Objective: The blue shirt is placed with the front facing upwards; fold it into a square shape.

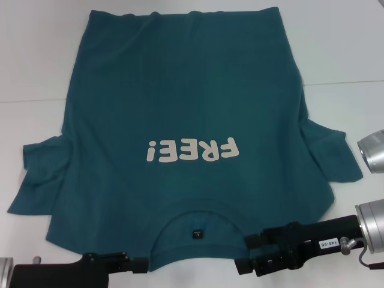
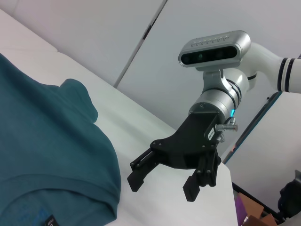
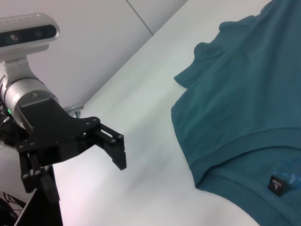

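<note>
You have the blue shirt spread flat on the white table, front side up, with the cream "FREE!" lettering showing across the chest. The round collar lies at the shirt's near edge, closest to the robot, and a small black tag sits inside it. The hem is at the far edge. Both short sleeves stick out sideways from the shirt body and are rumpled, the one on the robot's right partly folded on itself.

Your left gripper is just beside the collar on the robot's left, low at the shirt's near edge. The right wrist view shows it over bare table, clear of the cloth, with both fingers spread wide apart.

Your right gripper is just beside the collar on the robot's right, near the shirt's shoulder edge. The left wrist view shows it with both fingers spread apart and nothing between them, hanging over the table next to the shirt without touching the fabric.

A silver cylindrical arm segment shows just beside the right sleeve.
</note>
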You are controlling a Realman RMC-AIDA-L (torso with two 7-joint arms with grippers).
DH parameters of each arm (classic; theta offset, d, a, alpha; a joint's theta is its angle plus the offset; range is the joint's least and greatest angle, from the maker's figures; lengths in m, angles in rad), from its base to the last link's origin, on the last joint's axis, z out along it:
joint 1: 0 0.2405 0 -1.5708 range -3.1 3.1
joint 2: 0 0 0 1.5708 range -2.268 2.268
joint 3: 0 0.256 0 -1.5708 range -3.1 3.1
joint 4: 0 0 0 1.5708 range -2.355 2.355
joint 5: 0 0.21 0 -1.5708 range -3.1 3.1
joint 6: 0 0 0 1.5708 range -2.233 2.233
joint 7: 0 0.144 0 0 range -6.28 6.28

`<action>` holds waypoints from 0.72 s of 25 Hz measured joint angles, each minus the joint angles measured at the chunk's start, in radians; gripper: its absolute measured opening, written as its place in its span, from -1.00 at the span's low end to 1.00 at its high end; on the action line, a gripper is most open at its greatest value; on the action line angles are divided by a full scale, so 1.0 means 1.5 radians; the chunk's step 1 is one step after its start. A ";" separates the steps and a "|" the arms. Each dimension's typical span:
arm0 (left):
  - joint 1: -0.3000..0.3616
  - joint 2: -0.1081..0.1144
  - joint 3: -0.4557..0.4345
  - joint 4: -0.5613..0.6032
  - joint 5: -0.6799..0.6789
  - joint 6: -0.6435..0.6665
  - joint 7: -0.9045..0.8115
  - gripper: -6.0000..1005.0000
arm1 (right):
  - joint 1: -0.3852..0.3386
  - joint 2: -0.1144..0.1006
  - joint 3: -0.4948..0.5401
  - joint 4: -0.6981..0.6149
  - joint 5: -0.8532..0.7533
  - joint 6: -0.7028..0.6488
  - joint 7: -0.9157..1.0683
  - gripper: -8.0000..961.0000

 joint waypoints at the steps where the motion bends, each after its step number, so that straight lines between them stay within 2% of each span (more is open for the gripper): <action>1: 0.001 0.000 -0.001 0.000 0.000 0.000 0.000 0.74 | 0.000 0.000 0.000 0.000 0.000 0.000 0.000 0.96; 16: 0.003 -0.003 -0.002 0.000 -0.001 0.000 -0.002 0.73 | 0.001 0.001 0.000 0.000 0.001 0.000 0.000 0.96; 18: -0.001 -0.002 -0.018 0.000 -0.006 0.000 -0.036 0.73 | 0.001 0.001 0.002 0.000 0.002 0.000 0.001 0.96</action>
